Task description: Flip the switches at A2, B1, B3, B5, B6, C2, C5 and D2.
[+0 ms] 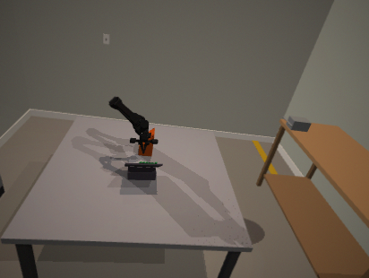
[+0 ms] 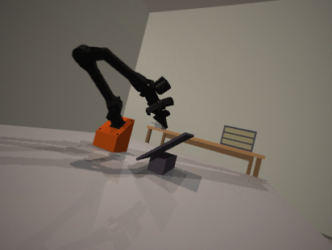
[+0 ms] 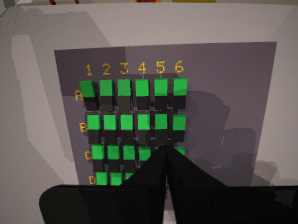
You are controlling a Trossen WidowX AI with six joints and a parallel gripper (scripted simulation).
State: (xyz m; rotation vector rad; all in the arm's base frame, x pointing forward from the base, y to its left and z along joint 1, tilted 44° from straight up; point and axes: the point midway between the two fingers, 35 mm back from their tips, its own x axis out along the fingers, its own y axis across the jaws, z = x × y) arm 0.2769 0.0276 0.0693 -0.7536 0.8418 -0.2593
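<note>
Tool (image 1: 143, 152) (image 2: 166, 127) (image 3: 165, 151) found clenched, nothing grasped, its tip above the tilted switch panel (image 1: 143, 165) (image 2: 165, 147) (image 3: 225, 75). Panel stands on a dark block (image 1: 141, 174) (image 2: 162, 163) on the worktop (image 1: 90, 215) (image 2: 60, 193) (image 3: 37, 100), in front of the arm's orange base (image 1: 145, 151) (image 2: 109, 139). Rows A to D are legible; the tool hides part of rows C and D. Contact with any switch: cannot tell.

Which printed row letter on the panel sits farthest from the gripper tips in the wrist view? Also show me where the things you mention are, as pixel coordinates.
The A (image 3: 78, 96), topmost of the four yellow row letters; B, C and D follow below it, nearer the shut gripper (image 1: 143, 152) (image 2: 166, 127) (image 3: 165, 151).
</note>
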